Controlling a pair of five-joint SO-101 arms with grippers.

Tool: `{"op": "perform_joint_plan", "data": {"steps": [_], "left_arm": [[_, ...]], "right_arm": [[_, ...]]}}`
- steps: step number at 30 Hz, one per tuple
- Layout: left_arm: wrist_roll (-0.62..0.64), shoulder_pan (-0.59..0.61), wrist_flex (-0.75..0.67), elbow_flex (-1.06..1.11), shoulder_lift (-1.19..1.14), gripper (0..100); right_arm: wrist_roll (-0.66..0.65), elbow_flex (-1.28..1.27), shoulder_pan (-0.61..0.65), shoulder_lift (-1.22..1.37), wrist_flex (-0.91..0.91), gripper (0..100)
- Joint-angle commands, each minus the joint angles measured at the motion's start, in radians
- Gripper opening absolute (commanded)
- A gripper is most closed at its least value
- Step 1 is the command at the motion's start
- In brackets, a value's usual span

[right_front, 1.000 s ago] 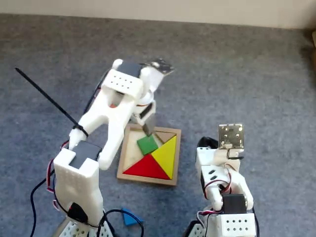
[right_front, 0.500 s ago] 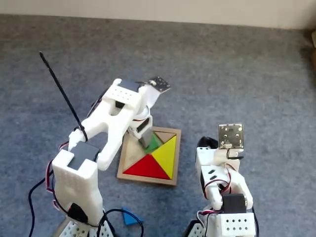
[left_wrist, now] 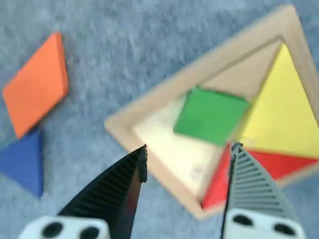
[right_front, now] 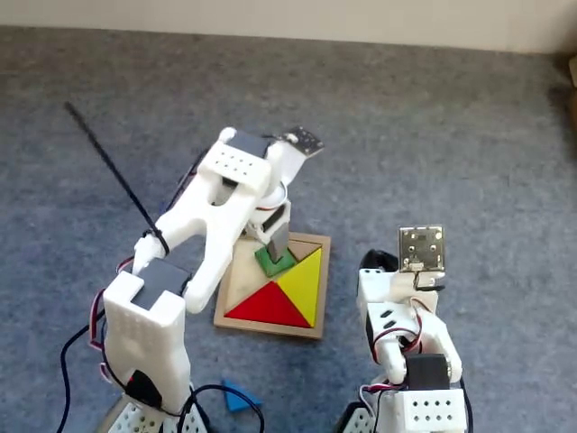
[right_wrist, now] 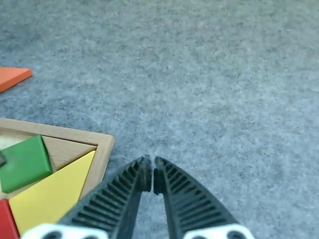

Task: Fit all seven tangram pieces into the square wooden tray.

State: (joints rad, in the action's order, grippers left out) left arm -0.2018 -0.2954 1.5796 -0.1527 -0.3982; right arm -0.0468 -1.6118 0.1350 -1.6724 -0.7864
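**Left arm lowers toward the green square; four pieces sit in the tray**

Since half a second ago the left arm has come down a little toward the tray. The green square is lying inside. The right arm has not moved.

The left gripper [left_wrist: 189, 148] [right_front: 278, 242] hangs over the square wooden tray [left_wrist: 149, 103] [right_front: 270, 327]. Its two fingers are spread wide and hold nothing. Just beyond the fingertips the green square [left_wrist: 210, 115] [right_front: 273, 262] lies flat on the tray floor, near one corner. Beside it lie one yellow triangle, one red triangle and one plain-wood triangle. That makes four pieces in the tray, and bare wood shows around the green square.

Outside the tray, on the grey carpet [right_front: 451, 117], lie one orange parallelogram [left_wrist: 37, 84] and one blue triangle [left_wrist: 22, 162], close together. In the high view a blue triangle also lies by the left arm's base. I cannot tell whether it is the same piece.

The right gripper [right_wrist: 151, 160] sits over bare carpet just beside the tray. Its fingers are pressed nearly together and hold nothing.
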Motion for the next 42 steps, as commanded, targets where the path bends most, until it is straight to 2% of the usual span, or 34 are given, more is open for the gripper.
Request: {"op": "perform_joint_plan", "data": {"steps": [1, 9, 13, 15, 19, 31, 36, 42], "left_arm": [[0.008, 0.019, 0.127, -0.099, 0.024, 26], [0.002, -0.002, 0.123, 0.122, 0.321, 26], [0.000, -0.021, 0.011, 0.346, 0.472, 27], [-0.051, -0.027, -0.035, 0.467, 0.529, 27], [-0.163, -0.081, -0.080, 0.682, 0.647, 26], [-0.161, -0.265, -0.272, 1.208, 1.066, 26], [-0.161, -0.348, -0.295, 1.305, 1.101, 26], [-0.161, -0.377, -0.298, 1.308, 1.101, 26]], "right_arm": [[0.005, 0.015, -0.013, -0.013, 0.024, 2.4], [0.005, 0.015, -0.013, -0.013, 0.024, 2.4], [0.005, 0.015, -0.013, -0.013, 0.024, 2.4], [0.005, 0.015, -0.013, -0.013, 0.024, 2.4], [0.005, 0.015, -0.013, -0.013, 0.024, 2.4], [0.005, 0.015, -0.013, -0.013, 0.024, 2.4], [0.003, 0.015, -0.013, -0.013, 0.024, 2.4], [0.003, 0.015, -0.015, -0.013, 0.024, 2.4]]}}
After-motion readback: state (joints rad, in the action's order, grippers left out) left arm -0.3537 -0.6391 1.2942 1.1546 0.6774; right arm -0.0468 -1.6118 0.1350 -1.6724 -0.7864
